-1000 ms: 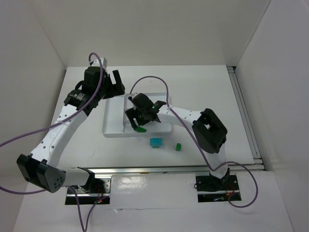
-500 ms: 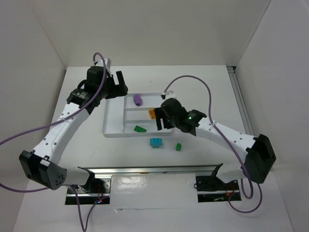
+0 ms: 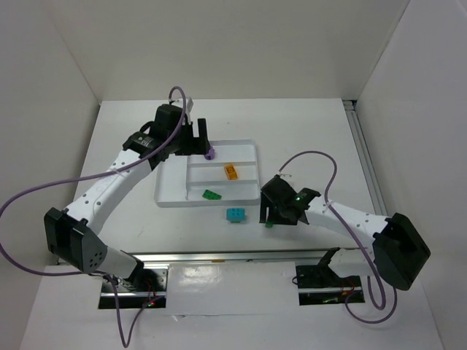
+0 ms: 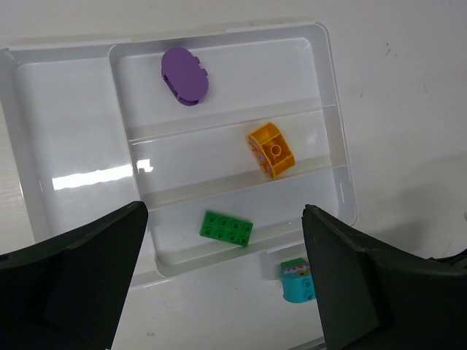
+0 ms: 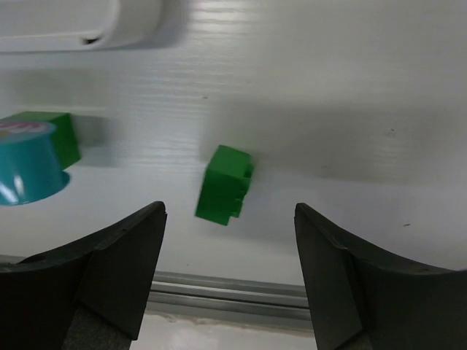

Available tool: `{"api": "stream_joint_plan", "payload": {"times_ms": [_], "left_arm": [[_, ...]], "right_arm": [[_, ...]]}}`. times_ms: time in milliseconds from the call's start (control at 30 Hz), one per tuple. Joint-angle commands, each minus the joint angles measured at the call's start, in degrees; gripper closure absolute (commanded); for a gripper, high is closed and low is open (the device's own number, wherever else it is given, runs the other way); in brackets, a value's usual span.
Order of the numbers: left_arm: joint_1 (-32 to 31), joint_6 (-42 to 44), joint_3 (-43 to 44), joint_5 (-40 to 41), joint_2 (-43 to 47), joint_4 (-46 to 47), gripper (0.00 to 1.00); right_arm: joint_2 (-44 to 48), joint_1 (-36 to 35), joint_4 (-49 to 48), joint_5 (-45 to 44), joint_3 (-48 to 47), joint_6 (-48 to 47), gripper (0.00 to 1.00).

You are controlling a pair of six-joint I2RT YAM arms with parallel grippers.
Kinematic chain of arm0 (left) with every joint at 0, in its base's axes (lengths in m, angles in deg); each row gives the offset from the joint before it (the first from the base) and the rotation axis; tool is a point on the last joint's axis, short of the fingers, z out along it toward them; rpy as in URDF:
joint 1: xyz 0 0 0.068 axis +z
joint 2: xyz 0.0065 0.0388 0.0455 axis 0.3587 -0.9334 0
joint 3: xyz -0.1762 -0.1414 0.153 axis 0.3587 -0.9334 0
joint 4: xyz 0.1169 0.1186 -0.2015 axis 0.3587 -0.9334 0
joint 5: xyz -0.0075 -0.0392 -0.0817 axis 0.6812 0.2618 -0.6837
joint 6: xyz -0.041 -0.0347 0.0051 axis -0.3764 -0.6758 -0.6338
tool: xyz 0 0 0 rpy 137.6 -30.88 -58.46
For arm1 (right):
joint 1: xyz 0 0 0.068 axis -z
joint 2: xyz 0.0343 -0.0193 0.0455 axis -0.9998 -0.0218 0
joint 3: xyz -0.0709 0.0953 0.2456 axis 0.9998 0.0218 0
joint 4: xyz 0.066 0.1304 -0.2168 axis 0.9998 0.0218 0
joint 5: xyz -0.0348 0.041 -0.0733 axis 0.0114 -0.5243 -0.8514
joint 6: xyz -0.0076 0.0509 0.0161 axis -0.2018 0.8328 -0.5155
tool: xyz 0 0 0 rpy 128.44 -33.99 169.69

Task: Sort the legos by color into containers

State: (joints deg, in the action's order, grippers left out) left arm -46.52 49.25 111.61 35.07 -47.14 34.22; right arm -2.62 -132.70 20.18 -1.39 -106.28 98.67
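Note:
The white tray (image 3: 171, 184) (image 4: 66, 146) has one long section on the left and three short strips. A purple piece (image 4: 184, 76) lies in the far strip, an orange brick (image 3: 231, 171) (image 4: 271, 150) in the middle one, and a flat green brick (image 3: 211, 195) (image 4: 227, 228) in the near one. A cyan brick (image 3: 236, 215) (image 5: 25, 160) sits on the table just in front of the tray. My right gripper (image 3: 271, 214) (image 5: 229, 208) hovers open over a small green brick (image 5: 225, 184), not touching it. My left gripper (image 3: 197, 140) (image 4: 225, 211) hangs open and empty above the tray's far edge.
A metal rail (image 5: 226, 288) runs along the table's near edge, a little in front of the small green brick. White walls enclose the table on the left, back and right. Purple cables (image 3: 44, 197) loop off both arms.
My right gripper left the flat green brick in the tray's near strip and swung right and nearer, over the small green brick. My left gripper moved right, over the tray's far edge.

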Motion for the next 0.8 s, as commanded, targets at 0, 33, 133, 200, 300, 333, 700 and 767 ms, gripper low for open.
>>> {"api": "stream_joint_plan", "payload": {"times_ms": [0,33,133,200,300,333,700,767], "left_arm": [[-0.08,0.44,1.42,2.12,0.36,-0.04,0.00],[-0.08,-0.08,1.42,3.69,0.36,-0.66,0.00],[0.62,-1.14,1.95,5.38,1.16,-1.28,0.00],[1.15,-1.14,2.48,5.99,2.03,-1.28,0.00],[1.67,-0.09,3.53,6.60,3.27,-1.28,0.00],[1.68,-0.09,3.53,6.61,3.27,-1.28,0.00],[3.35,2.20,10.30,5.73,3.88,-3.56,0.00],[3.87,2.20,11.09,5.73,4.41,-3.56,0.00]], "right_arm": [[1.57,2.89,-7.48,3.43,3.67,3.04,0.23],[1.57,4.46,-8.11,4.66,3.69,2.07,0.24],[0.34,5.62,-9.87,5.29,4.21,0.48,0.27],[-1.06,5.62,-10.66,5.81,4.21,-0.31,0.30],[-3.34,5.62,-11.19,5.81,3.51,-1.80,0.41],[-3.35,5.62,-11.19,6.42,2.90,-1.81,0.45],[0.60,3.52,-4.86,-1.47,-7.46,-5.84,0.70],[0.35,2.82,-6.17,-1.48,-11.84,-7.94,0.72]]}}
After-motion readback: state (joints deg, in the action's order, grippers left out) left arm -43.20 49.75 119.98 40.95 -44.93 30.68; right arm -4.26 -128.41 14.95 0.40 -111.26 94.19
